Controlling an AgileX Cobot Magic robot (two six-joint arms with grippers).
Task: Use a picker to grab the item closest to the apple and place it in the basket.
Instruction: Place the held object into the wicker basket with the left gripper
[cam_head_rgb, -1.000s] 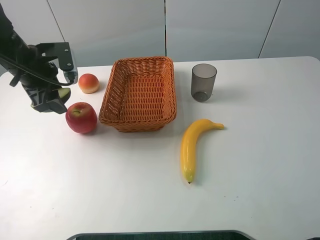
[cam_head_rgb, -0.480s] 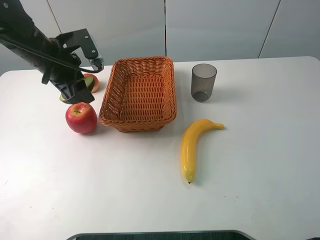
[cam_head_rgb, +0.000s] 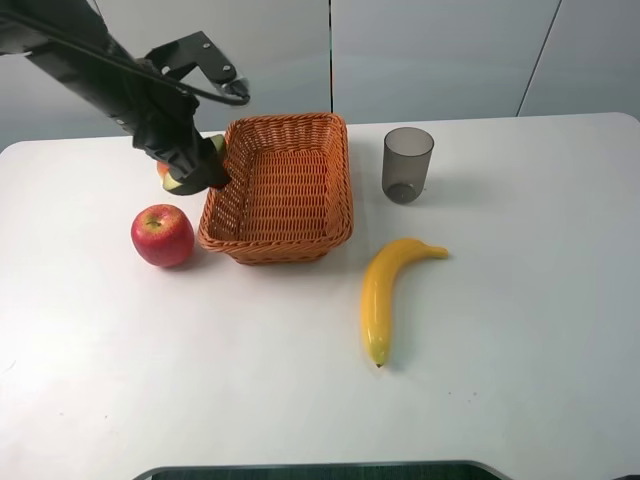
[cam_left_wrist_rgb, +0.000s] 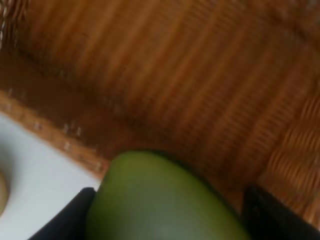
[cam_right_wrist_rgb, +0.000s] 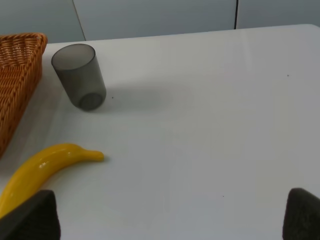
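Observation:
A red apple (cam_head_rgb: 162, 235) rests on the white table left of the orange wicker basket (cam_head_rgb: 290, 215). My left gripper (cam_head_rgb: 198, 168) is shut on a green fruit (cam_head_rgb: 216, 146) and hangs over the basket's left rim. The left wrist view shows that green fruit (cam_left_wrist_rgb: 160, 200) between the dark fingers (cam_left_wrist_rgb: 75, 220), with the basket's weave (cam_left_wrist_rgb: 175, 75) just beyond it. My right gripper (cam_right_wrist_rgb: 167, 220) is open with nothing in it; only its fingertips (cam_right_wrist_rgb: 30, 215) show, and it is outside the exterior view.
A peach-coloured fruit (cam_head_rgb: 162, 170) peeks out behind the left arm. A grey cup (cam_head_rgb: 407, 163) stands right of the basket, and a yellow banana (cam_head_rgb: 388, 293) lies in front of it. Both also show as the cup (cam_right_wrist_rgb: 79, 75) and banana (cam_right_wrist_rgb: 45, 167).
My left arm has lifted the green fruit from beside the apple and carried it right and back, from the table's left edge to the basket's left rim.

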